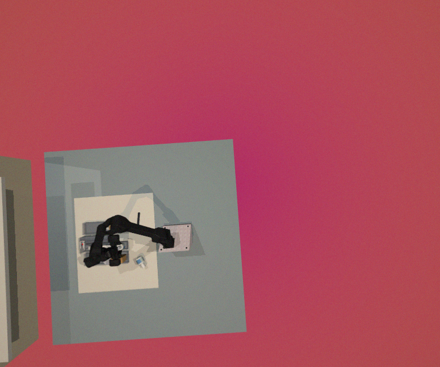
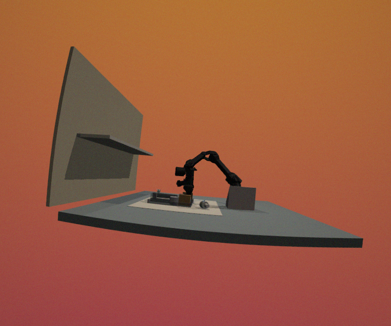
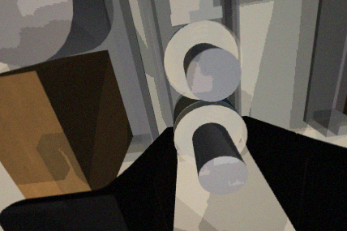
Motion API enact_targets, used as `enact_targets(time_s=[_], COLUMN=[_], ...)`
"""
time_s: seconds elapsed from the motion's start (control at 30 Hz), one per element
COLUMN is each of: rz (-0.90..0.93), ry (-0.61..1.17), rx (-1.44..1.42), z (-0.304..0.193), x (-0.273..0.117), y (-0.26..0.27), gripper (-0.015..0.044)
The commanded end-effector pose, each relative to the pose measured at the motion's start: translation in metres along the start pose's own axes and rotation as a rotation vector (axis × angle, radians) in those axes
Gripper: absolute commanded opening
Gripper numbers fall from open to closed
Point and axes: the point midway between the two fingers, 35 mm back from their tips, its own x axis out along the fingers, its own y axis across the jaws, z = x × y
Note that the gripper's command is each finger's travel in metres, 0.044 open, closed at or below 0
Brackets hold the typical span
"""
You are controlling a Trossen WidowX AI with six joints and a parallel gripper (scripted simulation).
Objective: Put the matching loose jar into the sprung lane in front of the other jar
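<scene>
Red-orange backdrop all round, w/ a grey table and a cream mat on it where I'm working. My gripper is pinching a jar w/ a pale body and a grey lid; I see the black fingers on both sides of it in the wrist view. It sits low at the front of the grey lane. I can't tell if it's on the lane floor yet.

Just past it, further up the lane, is the 2nd jar, same pale body and grey lid. The 2 look like they're touching or nearly so, can't say which.

Left of the held jar is a brown box, close beside the lane. Behind the box is a big grey round thing, too blurry to name.

On the mat, off to the side, a small white-and-blue jar lies tipped over. My arm bends up and over from its pinkish base block, near the mat's edge. A tan wall w/ a shelf stands behind the table.
</scene>
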Motion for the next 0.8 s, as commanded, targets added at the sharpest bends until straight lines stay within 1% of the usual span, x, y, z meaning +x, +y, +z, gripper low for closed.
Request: enact_targets(time_s=[0.0,0.77], rz=[-0.009,-0.009], ry=[-0.018,-0.018], rx=[0.01,0.01], z=[0.0049,0.0027], x=[0.0003,0.0091], y=[-0.0017,-0.0019], gripper=[0.0,0.0])
